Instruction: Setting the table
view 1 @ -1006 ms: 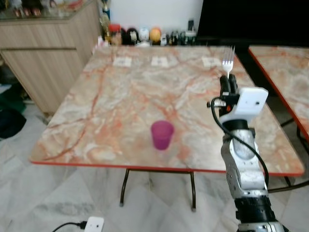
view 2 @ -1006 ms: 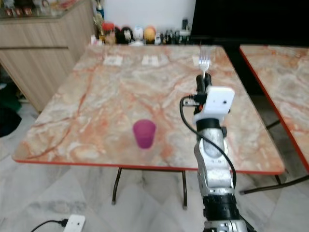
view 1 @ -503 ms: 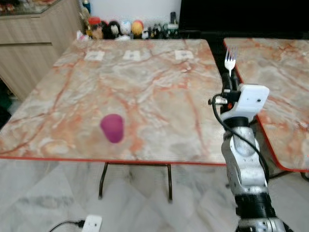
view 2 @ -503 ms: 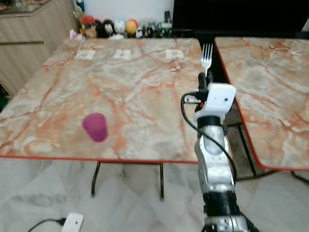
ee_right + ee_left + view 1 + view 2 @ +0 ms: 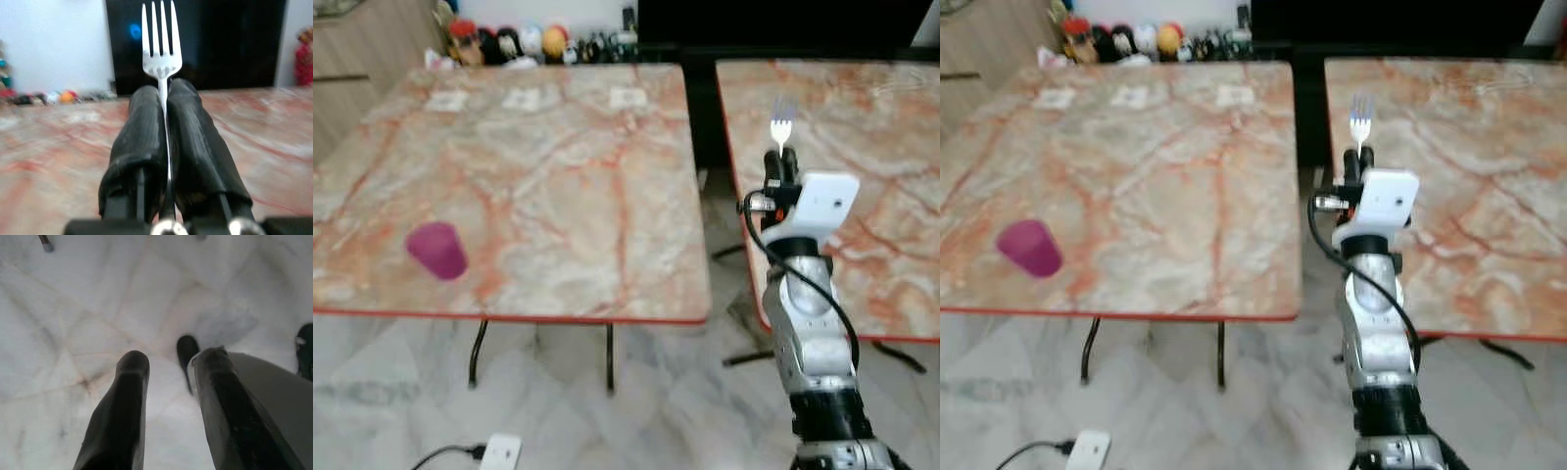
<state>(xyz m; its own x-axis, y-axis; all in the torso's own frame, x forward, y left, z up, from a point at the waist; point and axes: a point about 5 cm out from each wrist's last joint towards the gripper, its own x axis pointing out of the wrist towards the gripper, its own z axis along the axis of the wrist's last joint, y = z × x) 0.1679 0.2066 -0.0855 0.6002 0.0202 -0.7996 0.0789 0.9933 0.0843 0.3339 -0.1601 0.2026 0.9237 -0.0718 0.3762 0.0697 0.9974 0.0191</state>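
Marble tables; fork (image 5: 161, 36) nearly level, pinched between right gripper (image 5: 165, 105) jaws.

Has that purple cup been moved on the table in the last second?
No. The purple cup sits as near the marble table's front edge as before; both slid left together, so the camera turned right, not the cup.
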